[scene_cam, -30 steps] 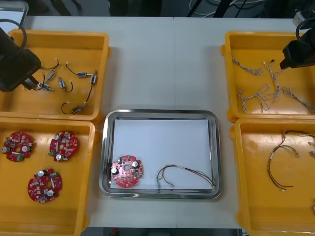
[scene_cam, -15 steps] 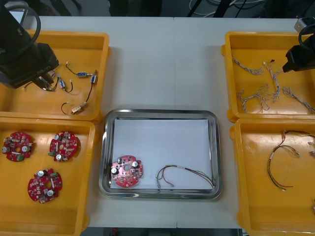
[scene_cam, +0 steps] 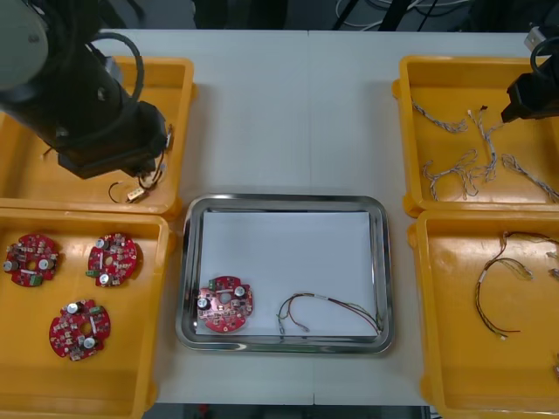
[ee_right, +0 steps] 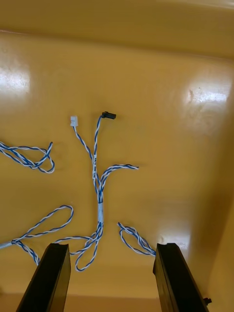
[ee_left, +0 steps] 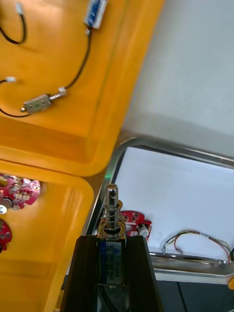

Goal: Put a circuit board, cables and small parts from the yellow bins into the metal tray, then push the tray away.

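My left gripper (ee_left: 111, 242) is shut on a small metal part (ee_left: 111, 209) with a blue label, held above the far left yellow bin (ee_left: 58, 234), near the corner by the metal tray (scene_cam: 284, 202). The left arm (scene_cam: 100, 109) covers much of the far left bin (scene_cam: 179, 78). A red circuit board (scene_cam: 224, 305) and a red and yellow cable (scene_cam: 327, 307) lie in the white-lined tray. My right gripper (ee_right: 111, 248) is open above twisted blue and white cables (ee_right: 97, 190) in the far right bin (scene_cam: 410, 131), touching none.
More small metal parts (ee_left: 38, 103) with black leads lie in the far left bin. Three circuit boards (scene_cam: 113, 258) rest in the near left bin. The near right bin (scene_cam: 428, 305) holds red and yellow cables (scene_cam: 498, 279). Bare table (scene_cam: 297, 113) lies beyond the tray.
My left arm has lifted a small metal part from the far left bin and swung right, toward the tray. The right gripper has barely moved.
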